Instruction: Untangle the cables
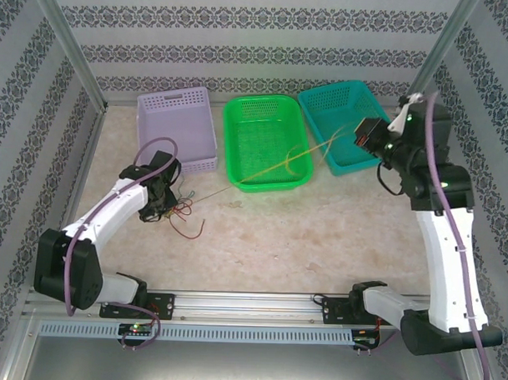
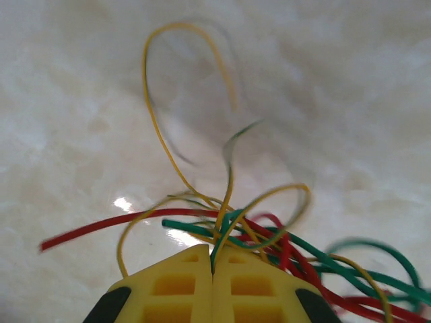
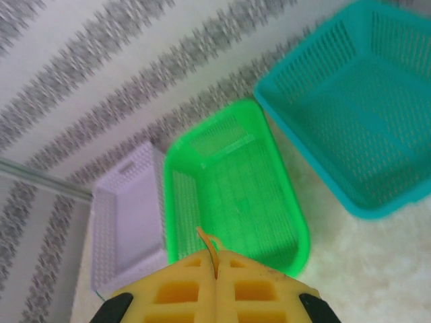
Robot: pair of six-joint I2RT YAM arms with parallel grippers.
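cables [image 2: 256, 232]: red, green, yellow
fingers [image 2: 176, 291]: yellow pads, black outer corners
left basket [image 1: 174, 95]: lilac
middle basket [image 1: 259, 101]: bright green
right basket [image 1: 337, 89]: teal
counter [image 1: 319, 234]: cream, marbled
walls [image 1: 242, 39]: white, grey floral bands
arms [image 1: 111, 210]: white, black joints

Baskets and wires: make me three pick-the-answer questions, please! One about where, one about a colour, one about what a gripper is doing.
1. Which basket stands in the middle? A purple, B green, C teal.
2. What colour wire does the right gripper pinch? A blue, B white, C yellow.
3. What is the left gripper doing? A gaping open, B shut on tangled wires, C lifting a basket.
Answers: B, the green basket sits between the other two; C, a yellow wire pokes out of its grip; B, its jaws meet with wires caught between.
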